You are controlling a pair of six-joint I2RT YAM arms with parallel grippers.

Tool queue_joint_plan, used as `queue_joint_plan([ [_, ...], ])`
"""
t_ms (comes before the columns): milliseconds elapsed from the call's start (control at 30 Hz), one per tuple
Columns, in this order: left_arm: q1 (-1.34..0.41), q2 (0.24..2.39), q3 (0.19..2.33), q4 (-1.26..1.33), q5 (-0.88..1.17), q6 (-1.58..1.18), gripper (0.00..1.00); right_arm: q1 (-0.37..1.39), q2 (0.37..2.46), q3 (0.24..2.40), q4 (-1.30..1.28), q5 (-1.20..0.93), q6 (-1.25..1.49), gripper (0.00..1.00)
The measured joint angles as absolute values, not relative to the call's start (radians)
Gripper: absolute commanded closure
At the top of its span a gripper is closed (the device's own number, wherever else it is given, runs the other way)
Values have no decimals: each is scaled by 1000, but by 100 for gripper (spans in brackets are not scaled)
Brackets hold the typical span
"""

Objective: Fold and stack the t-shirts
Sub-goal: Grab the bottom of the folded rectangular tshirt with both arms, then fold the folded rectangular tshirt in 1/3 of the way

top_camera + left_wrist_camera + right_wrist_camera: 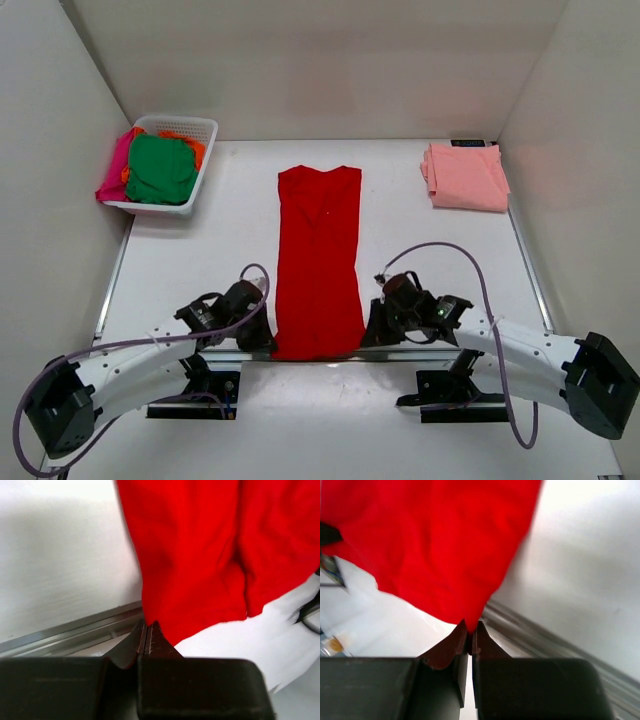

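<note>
Red t-shirt (318, 262) lies flat in a long strip, centre frame, hem at the near edge of the bench (200, 260). Left tool (148, 630) is clamped on the lower-left hem corner, right tool (470, 629) on the lower-right. Folded pink tee (464, 177) upper right. Green tee (160, 168) in the basket (205, 130) upper left.

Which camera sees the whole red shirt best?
The top camera: it shows the red t-shirt whole, a long strip on the table. The left wrist view shows only one near corner pinched in the left hand; the right wrist view, the other in the right hand.
</note>
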State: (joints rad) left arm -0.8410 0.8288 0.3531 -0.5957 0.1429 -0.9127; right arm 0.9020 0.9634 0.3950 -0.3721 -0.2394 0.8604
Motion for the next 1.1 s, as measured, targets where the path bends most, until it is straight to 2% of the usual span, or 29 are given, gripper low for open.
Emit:
queue_joint_plan([
  [300,-549,1070,714,-651,197,-752,100,612,1192,727,-481,-391,620,99],
  [467,-462,1244,877,-619,214,-670,100,509,1348,913,-541,-427,480,100],
  [733,-362,1459,1005,-591,231,-586,100,424,1536,1077,-548,-467,371,100],
  [1100,-320,1617,1069,-505,255,-565,100,383,1727,1216,-540,-502,321,100],
])
